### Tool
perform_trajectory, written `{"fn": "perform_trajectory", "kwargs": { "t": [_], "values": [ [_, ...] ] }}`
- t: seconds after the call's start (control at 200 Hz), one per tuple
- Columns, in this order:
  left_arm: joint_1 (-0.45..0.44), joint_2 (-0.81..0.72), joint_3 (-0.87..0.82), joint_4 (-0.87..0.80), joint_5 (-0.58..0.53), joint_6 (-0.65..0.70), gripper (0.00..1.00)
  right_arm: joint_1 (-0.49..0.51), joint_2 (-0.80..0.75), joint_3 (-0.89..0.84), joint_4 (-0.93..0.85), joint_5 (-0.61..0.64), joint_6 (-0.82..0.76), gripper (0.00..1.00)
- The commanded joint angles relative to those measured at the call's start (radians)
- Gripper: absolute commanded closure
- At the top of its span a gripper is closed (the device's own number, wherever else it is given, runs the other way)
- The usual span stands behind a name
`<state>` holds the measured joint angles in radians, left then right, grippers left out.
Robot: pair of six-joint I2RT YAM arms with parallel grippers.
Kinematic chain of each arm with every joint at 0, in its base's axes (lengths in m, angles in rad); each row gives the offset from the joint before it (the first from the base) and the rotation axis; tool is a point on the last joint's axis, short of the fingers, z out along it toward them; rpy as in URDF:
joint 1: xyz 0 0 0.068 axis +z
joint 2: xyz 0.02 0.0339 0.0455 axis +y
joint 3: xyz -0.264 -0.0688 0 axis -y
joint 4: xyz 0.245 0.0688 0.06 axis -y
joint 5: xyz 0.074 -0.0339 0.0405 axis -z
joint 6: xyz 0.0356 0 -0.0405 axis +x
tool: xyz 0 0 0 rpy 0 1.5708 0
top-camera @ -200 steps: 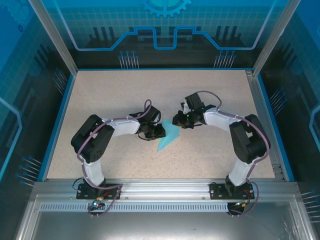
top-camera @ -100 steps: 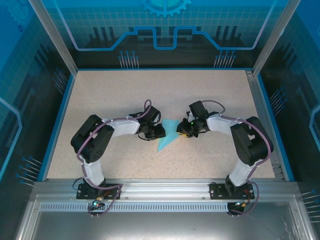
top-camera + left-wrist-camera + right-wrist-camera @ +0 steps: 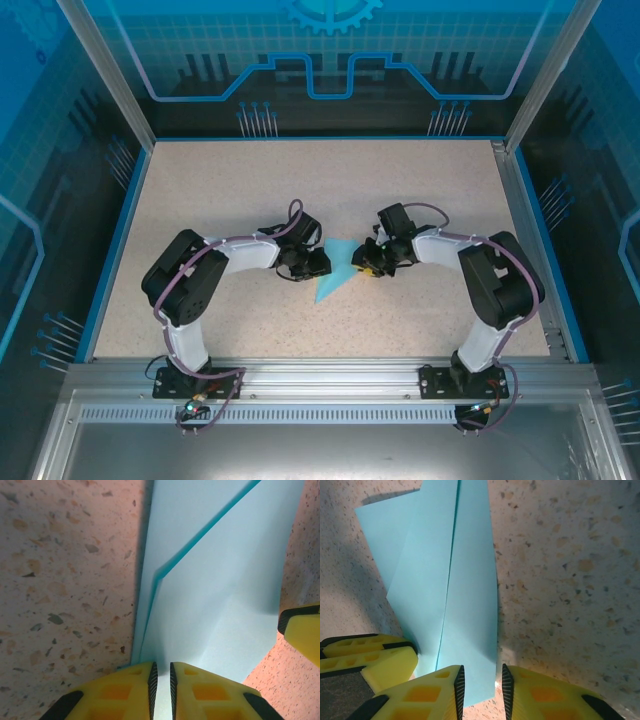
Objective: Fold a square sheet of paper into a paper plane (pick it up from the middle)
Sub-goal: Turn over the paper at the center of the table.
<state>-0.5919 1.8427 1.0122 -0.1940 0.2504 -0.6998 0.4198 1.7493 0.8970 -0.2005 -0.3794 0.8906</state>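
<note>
On the table (image 3: 250,190), half-folded paper plane (image 3: 334,272)

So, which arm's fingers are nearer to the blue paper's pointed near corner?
Left. The left fingers sit part open over the paper at its left edge, behind that corner; the right fingers straddle its right edge, farther off.

Speckled beige tabletop (image 3: 250,190) bare outboard of each finger pair. Between left gripper (image 3: 161,667) and right gripper (image 3: 480,670): folded light-blue paper sheet (image 3: 335,272). The opposing yellow fingertips are near each other, leaving a narrow passage.
</note>
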Motion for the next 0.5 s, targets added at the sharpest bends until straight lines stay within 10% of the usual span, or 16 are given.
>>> {"fn": "perform_trajectory", "kwargs": {
  "t": [0.0, 0.495],
  "values": [
    [0.000, -0.007, -0.030, -0.033, 0.013, 0.008, 0.80, 0.015, 0.023, -0.012, 0.029, -0.036, 0.024, 0.71],
    [0.013, -0.030, -0.048, 0.021, 0.067, -0.053, 0.80, 0.022, 0.052, -0.012, 0.147, -0.081, 0.074, 0.70]
  ]
}}
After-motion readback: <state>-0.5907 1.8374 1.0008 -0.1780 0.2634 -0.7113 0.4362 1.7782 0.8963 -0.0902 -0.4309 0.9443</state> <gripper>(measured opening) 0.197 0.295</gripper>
